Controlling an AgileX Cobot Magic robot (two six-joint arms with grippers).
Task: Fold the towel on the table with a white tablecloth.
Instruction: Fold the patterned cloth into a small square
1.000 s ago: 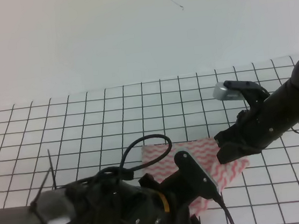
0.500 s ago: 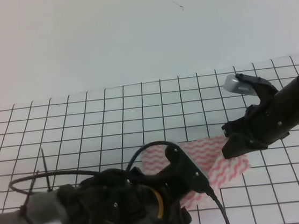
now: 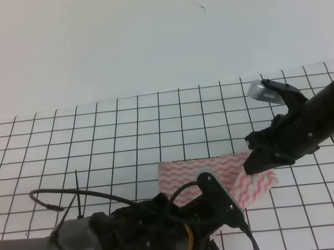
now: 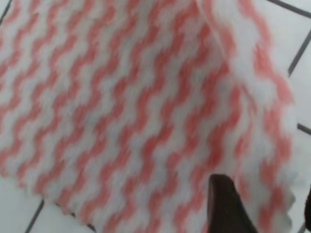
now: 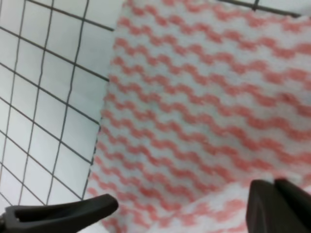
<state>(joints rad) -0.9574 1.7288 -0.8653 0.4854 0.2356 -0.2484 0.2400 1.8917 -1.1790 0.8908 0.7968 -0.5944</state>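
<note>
The towel (image 3: 190, 172), white with pink-red wavy stripes, lies on the gridded white tablecloth of the table (image 3: 96, 139). Its right part (image 3: 256, 183) is turned over on itself. My right gripper (image 3: 257, 162) hovers at that right edge. In the right wrist view it (image 5: 182, 199) is open, fingers wide apart over the towel (image 5: 204, 97). My left arm (image 3: 167, 236) covers the towel's near edge, hiding its gripper there. In the left wrist view the left gripper (image 4: 265, 194) is open, with the towel (image 4: 121, 107) and a raised fold between its dark fingers (image 4: 226, 206).
Gridded tablecloth (image 5: 48, 73) stretches to the left and behind the towel, up to a plain pale wall (image 3: 145, 43). A black cable (image 3: 72, 196) loops up from the left arm at the bottom left.
The left arm has turned and sunk lower in the high view, now covering the towel's near corner. The right gripper has shifted slightly right and up along the towel's right edge.
</note>
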